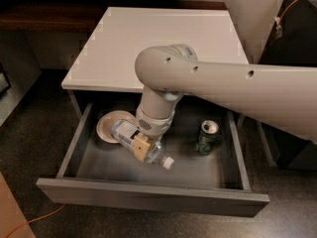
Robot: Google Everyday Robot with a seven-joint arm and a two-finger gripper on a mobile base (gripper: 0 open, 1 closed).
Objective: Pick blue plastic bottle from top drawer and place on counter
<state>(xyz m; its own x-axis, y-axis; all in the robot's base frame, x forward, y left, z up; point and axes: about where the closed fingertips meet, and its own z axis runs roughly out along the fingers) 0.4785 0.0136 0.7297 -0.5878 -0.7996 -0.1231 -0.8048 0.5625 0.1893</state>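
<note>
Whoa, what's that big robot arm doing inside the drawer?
The robot's arm is reaching down into the open top drawer. Its gripper is closed around the middle of the blue plastic bottle, which is tilted with its white cap toward the drawer's front. A beige bowl and a green can also sit in the drawer. The bottle is not yet on the white counter above, where it has to go.
</note>
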